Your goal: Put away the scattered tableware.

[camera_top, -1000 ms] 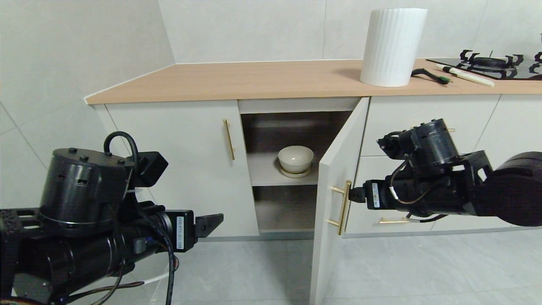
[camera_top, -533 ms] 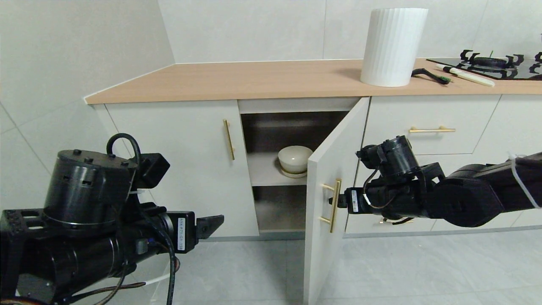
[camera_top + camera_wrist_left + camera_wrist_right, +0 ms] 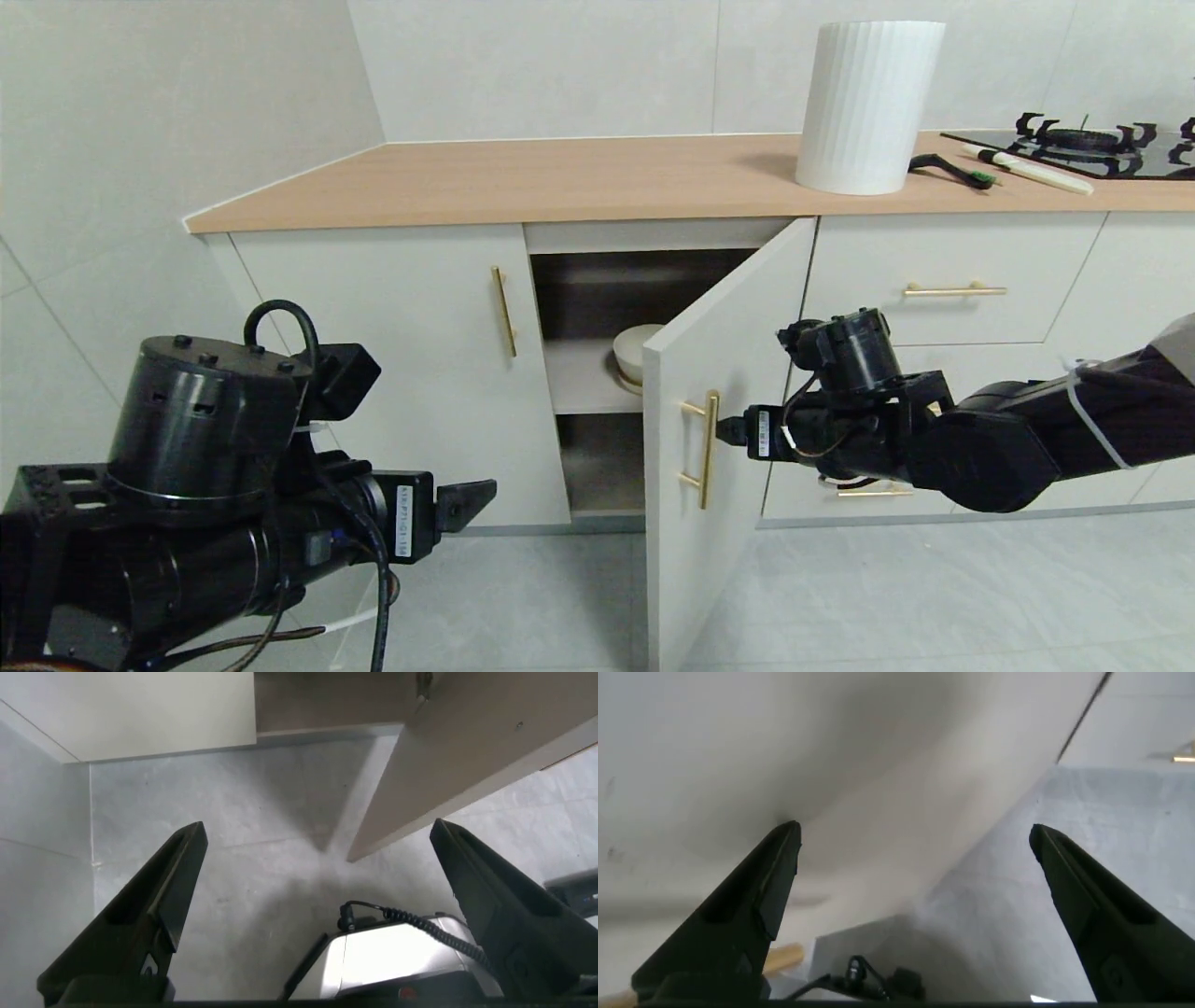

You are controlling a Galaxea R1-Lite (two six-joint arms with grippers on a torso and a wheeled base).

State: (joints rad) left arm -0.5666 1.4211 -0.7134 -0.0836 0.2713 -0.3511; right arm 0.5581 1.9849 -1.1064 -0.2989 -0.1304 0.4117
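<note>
Hand (R) [image 3: 724, 431] wide open, against cab door [image 3: 709, 327].

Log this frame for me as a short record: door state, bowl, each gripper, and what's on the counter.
Cabinet door: half open, angled across the opening
Bowl: white, on the upper shelf inside, partly hidden by the door
Right gripper: fingers open, at the brass handle on the door's outer face
Left gripper: fingers open, empty, low in front of the shut left door
Counter: white ribbed cylinder, utensils beside it, hob at the far end
</note>
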